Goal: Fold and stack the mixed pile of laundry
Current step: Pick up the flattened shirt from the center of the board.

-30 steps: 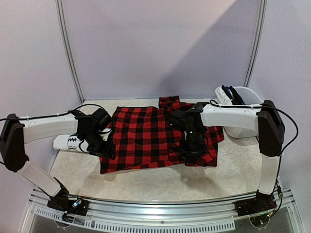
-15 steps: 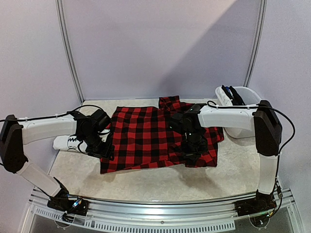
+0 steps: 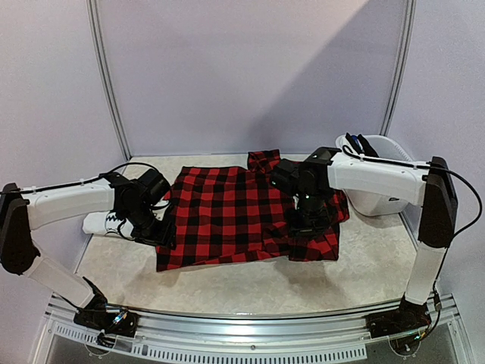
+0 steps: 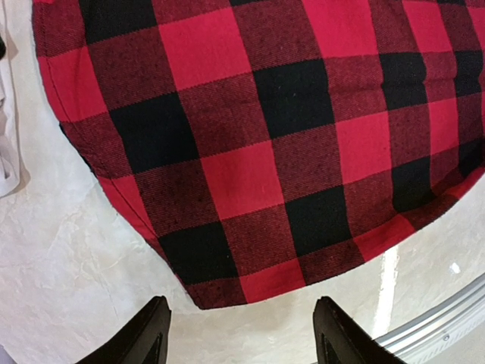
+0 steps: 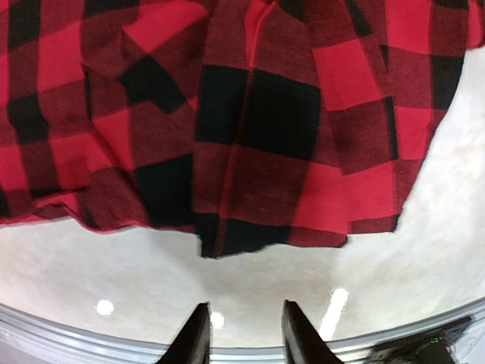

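On the far left of the table [image 3: 250,284], a white T-shirt with black print [image 3: 102,222] lies bunched under the left forearm, just beside the left edge of the plaid. The left end effector [image 3: 159,231] hangs low over the near-left corner of the red-black plaid garment [image 3: 227,216]. In the left wrist view its fingers [image 4: 148,341] stand wide apart with nothing between them, and the rounded plaid corner [image 4: 250,167] lies just ahead of them on the pale table.

The plaid is spread mostly flat across the middle of the table, with a smaller flap sticking out at its far edge. Its right part is rumpled and folded over itself.

The right end effector [image 3: 309,227] sits over that rumpled right part. In the right wrist view its fingers [image 5: 193,337] are parted by a narrow gap and hold nothing, with bare table showing between them and the plaid hem [image 5: 250,235] just ahead.

At the far right stands a white plastic tub [image 3: 383,201], with dark and blue pieces [image 3: 358,146] poking out of it.
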### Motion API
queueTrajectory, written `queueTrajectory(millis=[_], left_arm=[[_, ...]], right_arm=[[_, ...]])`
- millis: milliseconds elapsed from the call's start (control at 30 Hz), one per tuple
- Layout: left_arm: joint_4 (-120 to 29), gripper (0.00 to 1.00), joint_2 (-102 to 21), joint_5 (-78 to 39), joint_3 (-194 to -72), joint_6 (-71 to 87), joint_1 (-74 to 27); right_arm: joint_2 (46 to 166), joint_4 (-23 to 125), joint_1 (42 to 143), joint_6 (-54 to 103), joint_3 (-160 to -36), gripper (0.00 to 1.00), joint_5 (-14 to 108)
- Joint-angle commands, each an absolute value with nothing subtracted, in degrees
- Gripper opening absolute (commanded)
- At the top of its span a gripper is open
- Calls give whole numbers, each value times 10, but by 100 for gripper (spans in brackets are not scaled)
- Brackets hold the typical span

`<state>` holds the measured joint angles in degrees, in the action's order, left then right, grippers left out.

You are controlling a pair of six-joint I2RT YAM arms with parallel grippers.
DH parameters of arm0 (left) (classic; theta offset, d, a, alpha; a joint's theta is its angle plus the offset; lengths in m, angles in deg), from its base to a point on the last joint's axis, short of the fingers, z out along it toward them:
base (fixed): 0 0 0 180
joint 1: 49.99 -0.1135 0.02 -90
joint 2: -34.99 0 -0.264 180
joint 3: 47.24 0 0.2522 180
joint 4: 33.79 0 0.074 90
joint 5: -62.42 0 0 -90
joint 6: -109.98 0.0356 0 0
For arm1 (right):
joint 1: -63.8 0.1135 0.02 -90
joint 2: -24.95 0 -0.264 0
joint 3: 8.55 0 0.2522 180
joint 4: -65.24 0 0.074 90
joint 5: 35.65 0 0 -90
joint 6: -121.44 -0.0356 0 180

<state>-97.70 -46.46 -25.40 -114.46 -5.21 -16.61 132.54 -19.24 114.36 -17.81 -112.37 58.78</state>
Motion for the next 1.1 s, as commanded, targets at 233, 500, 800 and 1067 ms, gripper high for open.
queueTrajectory(millis=[233, 500, 800, 1067], left_arm=[[-983, 65, -458, -250, -1145, -59, -158], [-985, 65, -456, -251, -1144, -57, -158], [-981, 65, -465, -250, -1150, -57, -158], [-971, 65, -474, -246, -1151, -61, -158]], right_arm=[[1412, -164, 1117, -192, -1177, 45, 550], [1438, -179, 1105, -191, -1171, 35, 573], [1434, -190, 1103, -183, -1135, 27, 585], [1403, -152, 1103, -177, -1094, 25, 562]])
